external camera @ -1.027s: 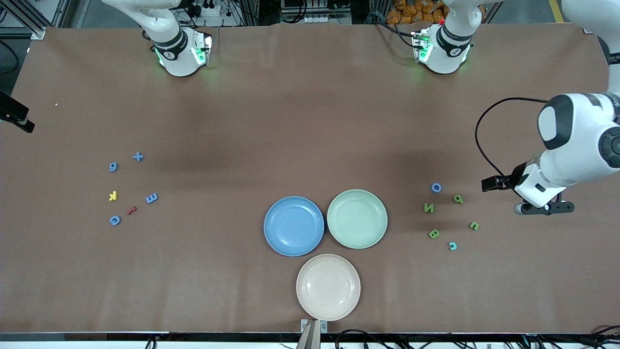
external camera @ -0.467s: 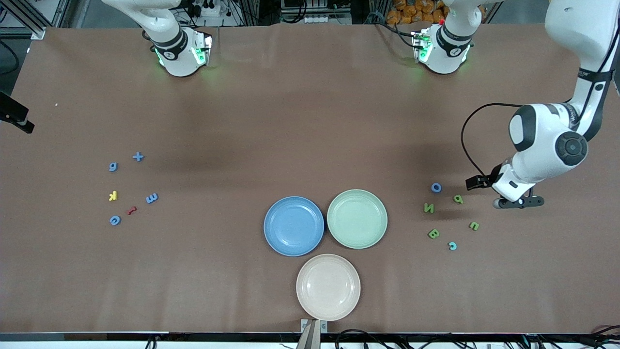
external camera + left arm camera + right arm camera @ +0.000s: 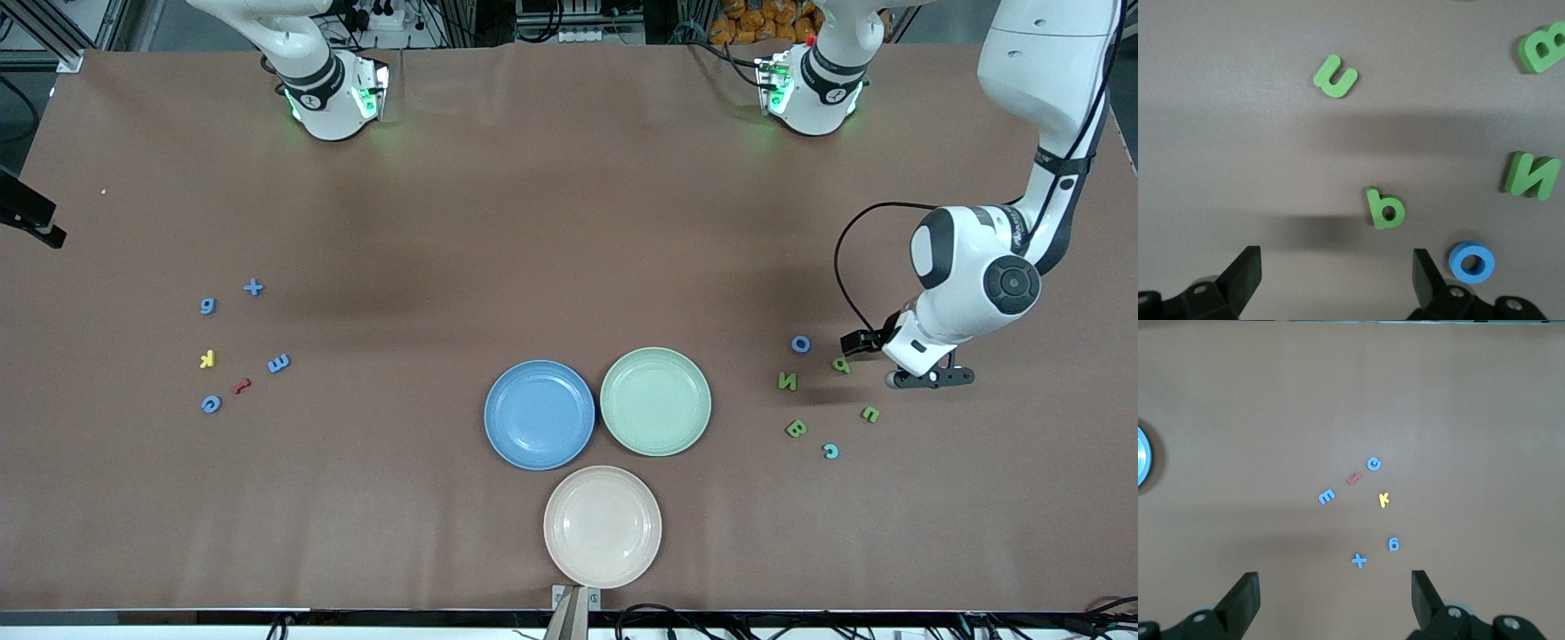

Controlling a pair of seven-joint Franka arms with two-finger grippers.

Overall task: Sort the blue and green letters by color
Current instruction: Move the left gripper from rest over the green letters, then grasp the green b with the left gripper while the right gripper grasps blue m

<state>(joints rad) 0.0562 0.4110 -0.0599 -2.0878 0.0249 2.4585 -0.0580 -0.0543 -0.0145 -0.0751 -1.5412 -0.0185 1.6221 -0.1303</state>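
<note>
Near the left arm's end lie a green P (image 3: 841, 364), N (image 3: 788, 381), u (image 3: 870, 414) and B (image 3: 796, 429), a blue o (image 3: 801, 344) and a blue c (image 3: 830, 451). My left gripper (image 3: 929, 377) is open and empty, low beside the P (image 3: 1385, 209), which lies just ahead of its fingers. Near the right arm's end lie a blue plus (image 3: 253, 287), 9 (image 3: 208, 306), m (image 3: 278, 363) and c (image 3: 211, 404). My right gripper (image 3: 1335, 587) is open and empty, high over that group.
A blue plate (image 3: 539, 414) and a green plate (image 3: 655, 401) sit side by side mid-table, with a cream plate (image 3: 602, 526) nearer the front camera. All three are empty. A yellow k (image 3: 207, 359) and a red squiggle (image 3: 241, 386) lie among the blue letters.
My left gripper has moved in from the table's end toward the green P and come lower. The letters and plates have not moved.
</note>
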